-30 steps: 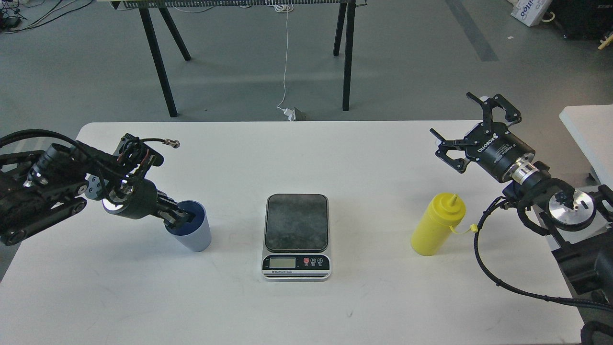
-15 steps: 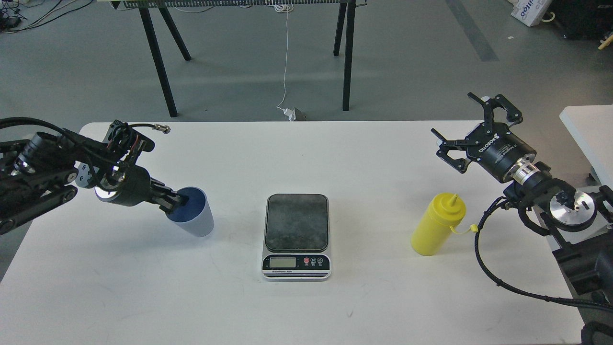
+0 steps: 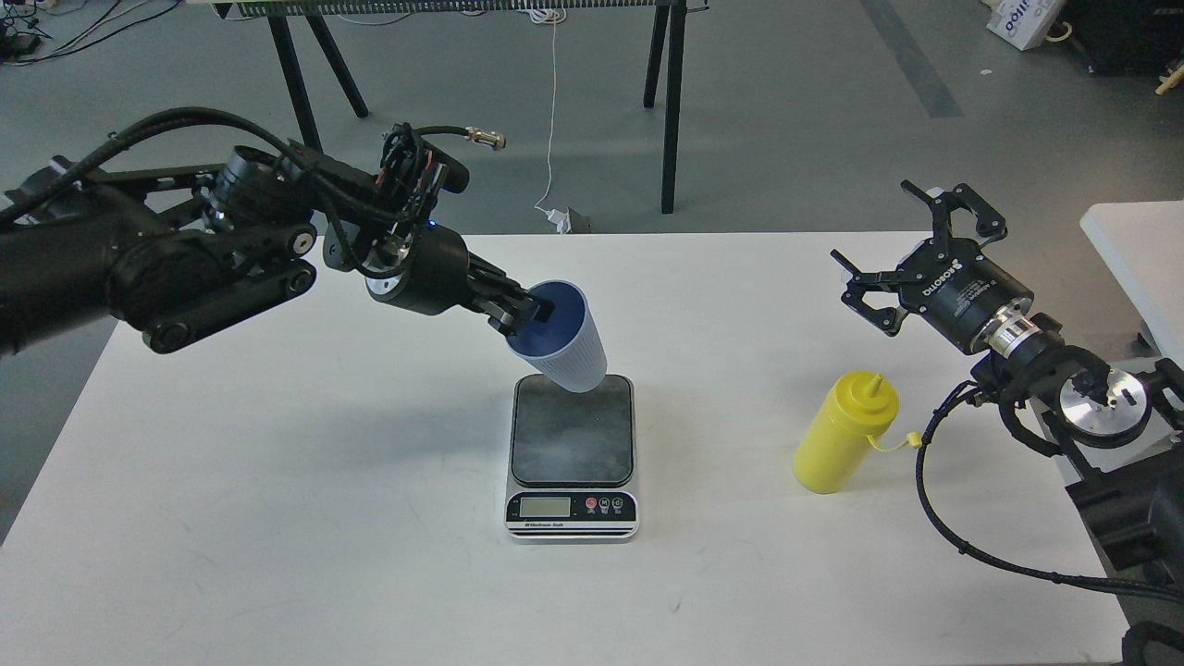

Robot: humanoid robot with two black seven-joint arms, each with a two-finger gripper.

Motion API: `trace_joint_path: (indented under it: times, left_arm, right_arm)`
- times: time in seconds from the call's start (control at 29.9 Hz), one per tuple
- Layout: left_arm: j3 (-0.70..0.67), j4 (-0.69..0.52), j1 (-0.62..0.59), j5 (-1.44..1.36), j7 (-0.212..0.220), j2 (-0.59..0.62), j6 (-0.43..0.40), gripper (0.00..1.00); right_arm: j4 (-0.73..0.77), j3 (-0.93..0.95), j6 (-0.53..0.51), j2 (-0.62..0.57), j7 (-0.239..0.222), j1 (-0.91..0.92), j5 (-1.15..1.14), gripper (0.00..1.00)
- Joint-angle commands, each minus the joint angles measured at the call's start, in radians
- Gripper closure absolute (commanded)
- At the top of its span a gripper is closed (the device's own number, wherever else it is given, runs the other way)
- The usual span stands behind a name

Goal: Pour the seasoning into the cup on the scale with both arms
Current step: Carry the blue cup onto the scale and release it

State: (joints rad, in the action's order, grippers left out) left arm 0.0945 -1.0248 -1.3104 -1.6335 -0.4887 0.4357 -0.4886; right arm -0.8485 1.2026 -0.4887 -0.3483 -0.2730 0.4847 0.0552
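Light-blue cup [image 3: 564, 347] is tilted, pinched at its rim by my left end effector [image 3: 520, 310], above the far edge of the scale [image 3: 573, 455]. Right end effector [image 3: 911, 259] is wide open, beyond the upright seasoning [image 3: 844, 435].

The left gripper [image 3: 523, 313] holds the tilted cup [image 3: 562, 338] by its rim above the scale [image 3: 573, 455].
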Motion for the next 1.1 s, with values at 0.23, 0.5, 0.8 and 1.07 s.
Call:
trace_joint_path:
  times: [0.23,0.5,0.8,1.07]
  left_arm:
    - [0.005,0.1,0.073,-0.006,0.0,-0.106,0.0,0.95]
    - [0.005,0.111,0.117,-0.006,0.0,-0.112,0.0,0.94]
    - [0.005,0.155,0.114,-0.006,0.0,-0.112,0.0,0.93]
    - [0.005,0.173,0.142,-0.005,0.0,-0.112,0.0,0.75]
  right_arm:
    - [0.0,0.0,0.0,-0.001,0.0,-0.001,0.0,0.01]
    - [0.002,0.003,0.0,0.0,0.0,-0.001,0.0,0.01]
    - [0.002,0.005,0.0,-0.001,0.0,-0.003,0.0,0.01]
    - [0.002,0.006,0.0,-0.001,0.0,-0.003,0.0,0.01]
